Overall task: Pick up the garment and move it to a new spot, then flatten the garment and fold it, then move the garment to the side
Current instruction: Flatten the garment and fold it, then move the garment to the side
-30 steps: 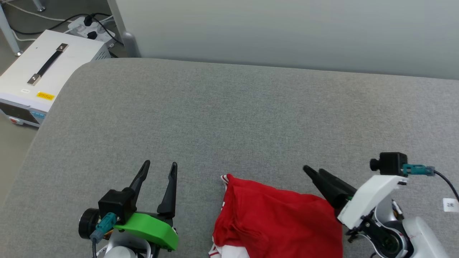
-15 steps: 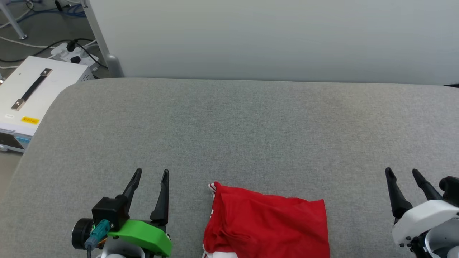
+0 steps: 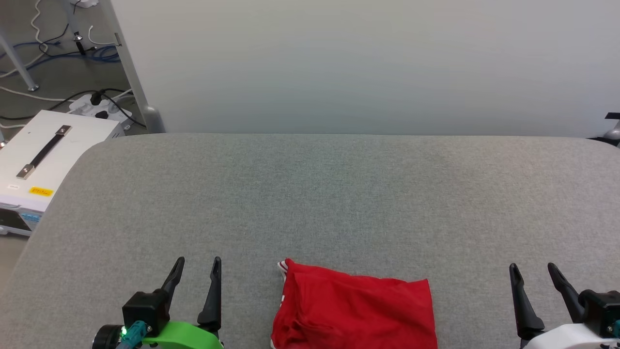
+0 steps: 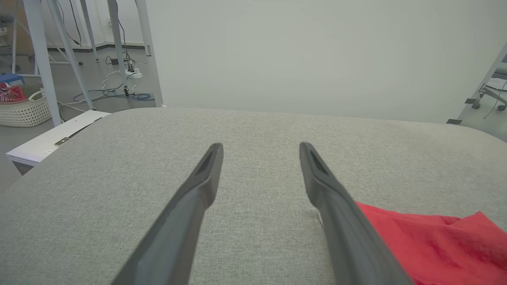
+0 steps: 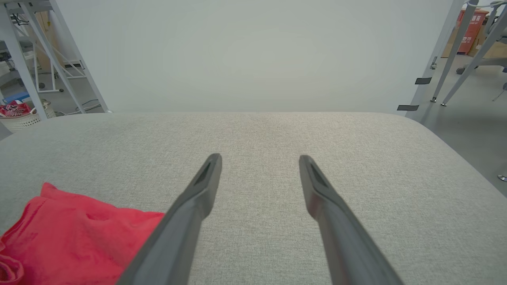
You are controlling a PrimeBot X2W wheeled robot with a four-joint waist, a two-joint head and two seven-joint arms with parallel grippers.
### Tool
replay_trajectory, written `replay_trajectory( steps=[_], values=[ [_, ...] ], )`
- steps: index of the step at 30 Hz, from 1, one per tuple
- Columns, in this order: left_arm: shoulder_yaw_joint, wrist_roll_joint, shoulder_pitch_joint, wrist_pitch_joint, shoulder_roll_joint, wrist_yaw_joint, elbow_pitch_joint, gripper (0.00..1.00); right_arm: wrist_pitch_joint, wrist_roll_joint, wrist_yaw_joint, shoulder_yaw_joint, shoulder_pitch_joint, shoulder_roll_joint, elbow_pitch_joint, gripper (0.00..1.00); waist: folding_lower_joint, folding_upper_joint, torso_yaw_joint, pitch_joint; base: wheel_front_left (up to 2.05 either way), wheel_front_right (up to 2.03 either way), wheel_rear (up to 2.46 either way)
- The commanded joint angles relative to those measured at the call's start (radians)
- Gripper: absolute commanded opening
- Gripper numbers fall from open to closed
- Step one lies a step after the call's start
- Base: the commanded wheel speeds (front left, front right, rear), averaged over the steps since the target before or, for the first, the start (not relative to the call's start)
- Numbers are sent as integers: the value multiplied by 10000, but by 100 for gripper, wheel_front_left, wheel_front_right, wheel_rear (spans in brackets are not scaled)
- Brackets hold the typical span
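Currently: garment (image 3: pixel 353 315) lies as rough red rectangle at middle of tabletop's (image 3: pixel 310 194) near edge, striped trim peeking out at its far-left corner. Left pincer (image 3: pixel 198 261) near garment's left side, apart from cloth, jaws spread, gripping nothing. Right pincer (image 3: pixel 532 267) well apart from garment, toward near-right corner, jaws spread, also gripping nothing. White box (image 3: pixel 48 155) with black handle on floor off left edge. Pale panel (image 3: pixel 339 63) behind far edge.
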Motion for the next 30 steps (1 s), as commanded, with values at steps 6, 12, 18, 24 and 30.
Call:
replay_trajectory(
  steps=[6, 12, 18, 24, 30],
  values=[
    [15, -132, 70, -87, 85, 116, 14, 100, -11, 65, -4, 122, -6, 58, -58, 100, 0, 0, -71, -51, 0, 0, 0],
    [-27, -141, -72, -89, 71, 110, 67, 100, 290, 321, -4, 182, -233, -67, 61, 100, 0, 0, -5, 47, 0, 0, 0],
    [-86, -14, -434, -106, 19, 77, 99, 100, 2177, 1553, -4, 162, -233, -509, 822, 100, 0, 0, 326, 332, 0, 0, 0],
    [-146, 103, -1015, -132, -330, -82, 192, 100, 3940, 3113, -4, 887, -311, -1110, 1474, 100, 0, 0, 1085, 866, 0, 0, 0],
    [-13, 320, -1167, -141, -807, -284, 223, 100, 5059, 4300, -4, 1981, -512, -1415, 1444, 100, 0, 0, 1630, 1220, 0, 0, 0]
  ],
)
